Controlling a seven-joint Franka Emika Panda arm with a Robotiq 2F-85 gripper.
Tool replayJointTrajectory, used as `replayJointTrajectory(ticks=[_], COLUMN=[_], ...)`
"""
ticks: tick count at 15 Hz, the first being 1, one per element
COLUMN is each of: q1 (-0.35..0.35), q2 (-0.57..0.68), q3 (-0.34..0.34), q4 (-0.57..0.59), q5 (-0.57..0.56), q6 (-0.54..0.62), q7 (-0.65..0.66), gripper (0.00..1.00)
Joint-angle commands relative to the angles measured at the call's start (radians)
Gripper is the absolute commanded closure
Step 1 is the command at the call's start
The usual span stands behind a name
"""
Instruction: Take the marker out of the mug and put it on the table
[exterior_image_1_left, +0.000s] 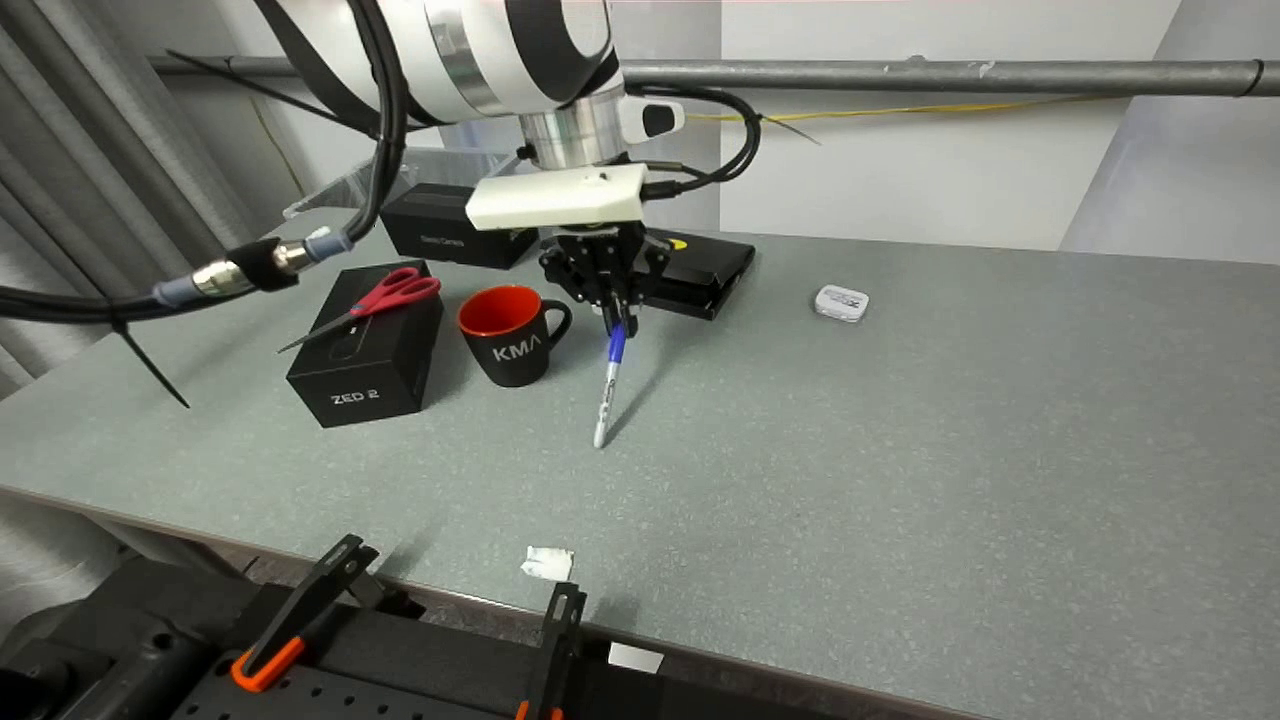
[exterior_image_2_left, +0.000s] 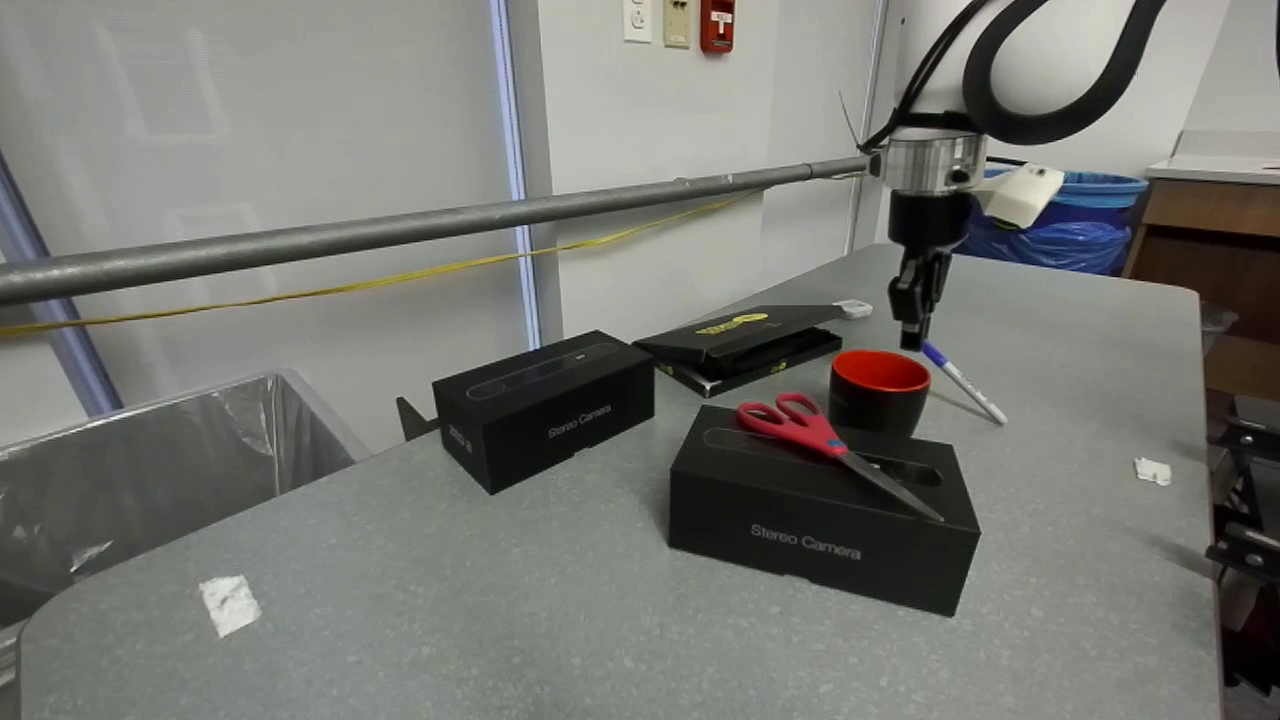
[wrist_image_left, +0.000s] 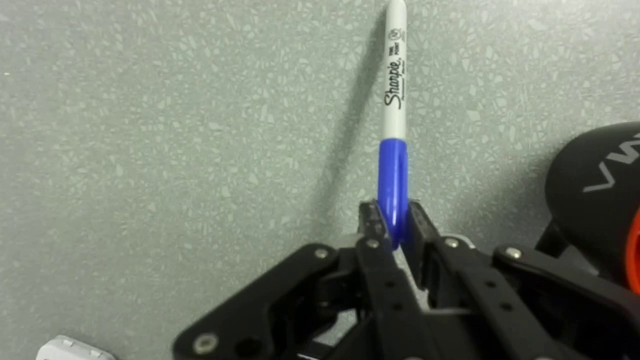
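The fingers (wrist_image_left: 371, 217) clamp the blue end of the tilted marker (wrist_image_left: 394, 124), upper centre of the wrist view, outside the mug (wrist_image_left: 595, 200) at the right edge; best lower the marker nearly flat to the desk (wrist_image_left: 175, 125) before releasing gently

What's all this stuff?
table: one, grey, centre
marker: one, blue and white, in tool
mug: one, black, red inside, on table
boxes: three, black, on table
scissors: one, red-handled, on box
small object: one, white, on table
scraps: two, white, on table
clamps: two, black and orange, table edge
bins: at least two, grey and blue, beyond table
curtain: one, grey, beside table
pipe: one, grey, along wall
strip: one, yellow, below pipe
arm: one, mostly white, overhead
tool: one, black, on arm
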Motion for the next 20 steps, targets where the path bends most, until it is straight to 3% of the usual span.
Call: replayJointTrajectory(ticks=[1, 3, 10, 14, 15, 20], q1=[0.023, 0.025, 0.021, -0.003, 0.012, 0.012], q2=[0.05, 0.058, 0.053, 0.038, 0.041, 0.041], q3=[-0.018, -0.017, -0.004, 0.028, 0.004, 0.013], q4=[0.061, 0.078, 0.103, 0.109, 0.094, 0.098], q5=[-0.017, -0.013, 0.005, 0.058, 0.023, 0.037], q6=[-0.003, -0.006, -0.003, -0.02, -0.004, -0.005], q7=[0.03, 0.029, 0.015, -0.033, -0.007, -0.011], gripper=[0.6, 0.52, 0.01, 0.0, 0.0, 0.0])
